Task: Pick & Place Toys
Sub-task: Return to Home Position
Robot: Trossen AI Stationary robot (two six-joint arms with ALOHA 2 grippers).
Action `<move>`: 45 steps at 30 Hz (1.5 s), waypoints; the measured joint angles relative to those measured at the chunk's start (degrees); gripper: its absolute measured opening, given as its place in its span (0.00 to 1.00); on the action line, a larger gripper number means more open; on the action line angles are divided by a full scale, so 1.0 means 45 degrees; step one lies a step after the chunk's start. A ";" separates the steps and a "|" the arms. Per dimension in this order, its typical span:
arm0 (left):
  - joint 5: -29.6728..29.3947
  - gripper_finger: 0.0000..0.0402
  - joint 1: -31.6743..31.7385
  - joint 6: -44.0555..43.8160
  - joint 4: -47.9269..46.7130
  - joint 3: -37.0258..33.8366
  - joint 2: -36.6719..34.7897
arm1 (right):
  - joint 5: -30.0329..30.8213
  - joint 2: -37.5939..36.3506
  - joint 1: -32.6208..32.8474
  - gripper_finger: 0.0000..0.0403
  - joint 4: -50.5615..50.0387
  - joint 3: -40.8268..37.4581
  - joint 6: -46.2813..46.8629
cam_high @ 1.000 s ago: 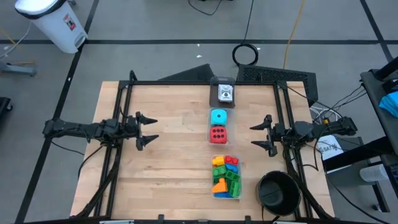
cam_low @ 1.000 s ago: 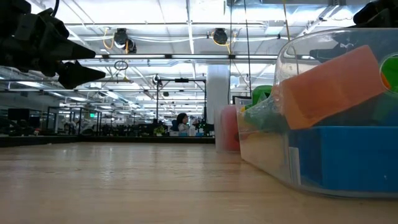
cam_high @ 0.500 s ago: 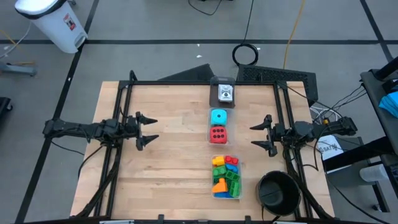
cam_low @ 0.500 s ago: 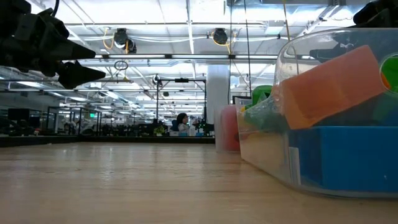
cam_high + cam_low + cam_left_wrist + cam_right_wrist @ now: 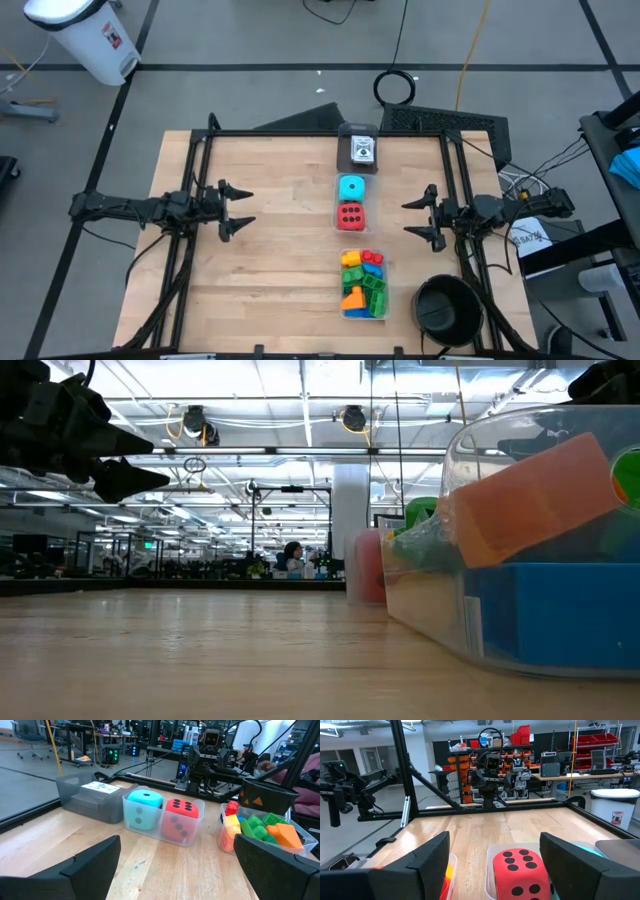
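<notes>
A clear box (image 5: 363,285) near the table's front edge holds several coloured bricks (image 5: 260,827). Behind it a second clear box holds a red die (image 5: 350,215) and a cyan die (image 5: 351,186), side by side. A grey box with white cards (image 5: 360,149) sits at the far edge. My left gripper (image 5: 240,208) hangs open above the table's left side, pointing level toward the boxes. My right gripper (image 5: 418,217) hangs open at the right side, facing the dice (image 5: 520,872). Neither touches anything.
A black round bowl (image 5: 447,308) stands at the front right corner. A black frame (image 5: 300,133) runs along the table's far edge and sides. Bare wood (image 5: 280,260) lies between my left gripper and the row of boxes.
</notes>
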 joint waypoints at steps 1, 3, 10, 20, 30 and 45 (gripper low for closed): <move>0.0000 0.98 0.0000 0.0000 0.0000 0.0000 0.0000 | -0.0004 0.0000 0.0000 0.69 0.0000 0.0000 0.0000; 0.0000 0.98 -0.0001 -0.0001 0.0000 0.0000 0.0000 | -0.0004 0.0000 0.0000 0.69 -0.0004 0.0000 0.0000; 0.0000 0.98 0.0000 0.0000 0.0000 0.0000 0.0000 | -0.0004 0.0000 0.0000 0.68 -0.0004 0.0000 0.0000; 0.0000 0.98 0.0000 -0.0005 -0.0002 0.0000 0.0000 | -0.0004 0.0000 0.0000 0.68 -0.0002 0.0000 0.0000; 0.0000 0.98 -0.0003 0.0000 0.0000 0.0000 0.0000 | -0.0004 0.0000 0.0000 0.68 0.0001 0.0000 0.0000; 0.0000 0.98 -0.0005 0.0000 -0.0002 0.0000 0.0000 | 0.0001 0.0000 0.0000 0.68 -0.0004 0.0000 0.0000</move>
